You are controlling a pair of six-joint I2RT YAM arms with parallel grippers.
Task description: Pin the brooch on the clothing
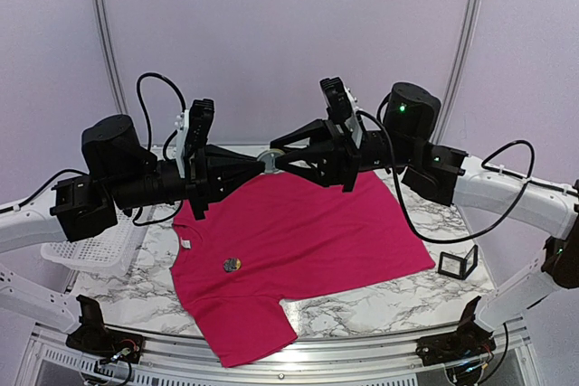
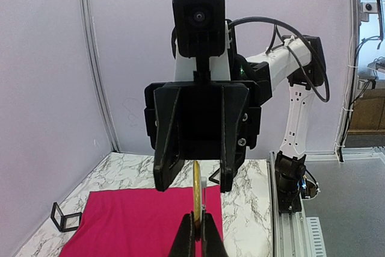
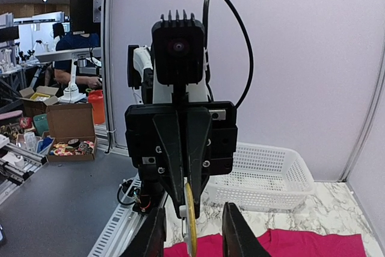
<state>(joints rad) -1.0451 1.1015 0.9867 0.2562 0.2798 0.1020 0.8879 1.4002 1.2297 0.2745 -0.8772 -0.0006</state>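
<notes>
The brooch (image 1: 269,160), a gold disc seen edge-on with a white pin clasp on its back, hangs in the air between both arms above the clothing. My left gripper (image 2: 197,224) is shut on the lower edge of the brooch (image 2: 197,191). My right gripper (image 3: 192,233) faces it, open, its fingers standing either side of the brooch (image 3: 190,221) without touching. The clothing (image 1: 308,232), a magenta-pink T-shirt, lies flat on the marble table below. A small round badge (image 1: 232,265) sits on its chest.
A white mesh basket (image 1: 90,250) stands at the table's left edge. A small black frame stand (image 1: 457,262) is to the right of the shirt. Past the table's left side, the right wrist view shows cardboard boxes (image 3: 69,130) and a person.
</notes>
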